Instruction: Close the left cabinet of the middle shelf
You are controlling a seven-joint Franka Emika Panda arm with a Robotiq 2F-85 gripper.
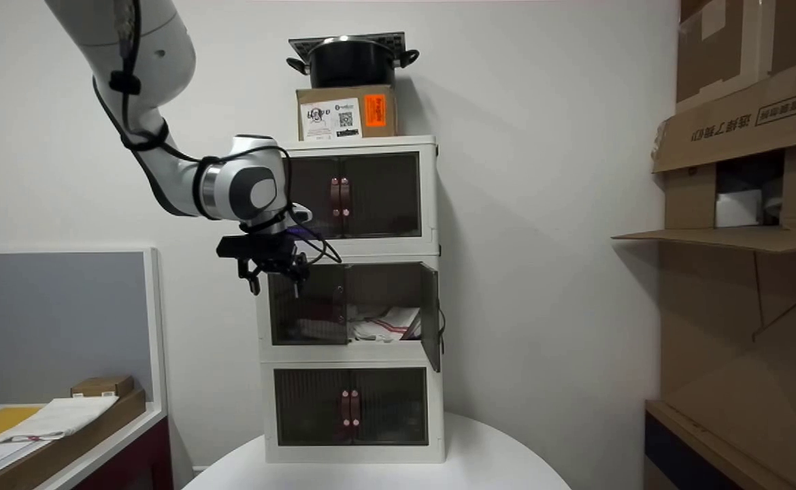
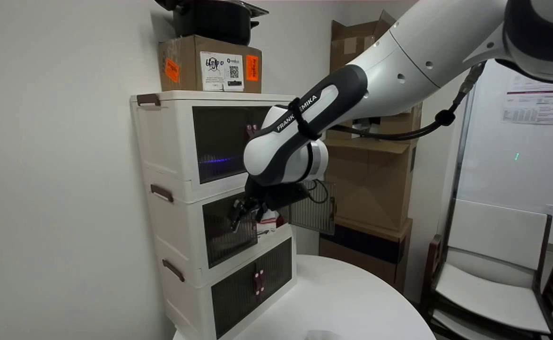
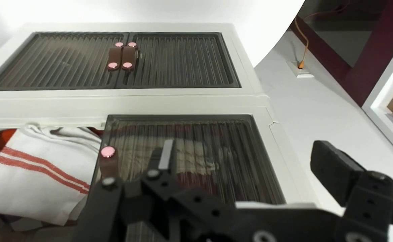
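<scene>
The left cabinet is the grey-brown ribbed left door (image 1: 308, 316) of the middle shelf (image 1: 377, 352). It lies flush or nearly flush with the white frame; I cannot tell if it is fully shut. It also shows in an exterior view (image 2: 224, 243) and in the wrist view (image 3: 213, 158), on the right there. The middle shelf's right door (image 1: 431, 316) stands wide open, showing a white cloth with red stripes (image 1: 388, 324) inside. My gripper (image 1: 277, 287) is open and empty in front of the left door; it also shows in the wrist view (image 3: 245, 151). Contact is not visible.
The upper tier's doors (image 1: 379, 196) and lower tier's doors (image 1: 391, 408) are shut, with red-brown handles. A cardboard box (image 1: 347, 112) and black pot (image 1: 350, 62) sit on top. The tower stands on a round white table (image 1: 493, 456). Large cardboard boxes (image 2: 361, 184) stand beyond the open door.
</scene>
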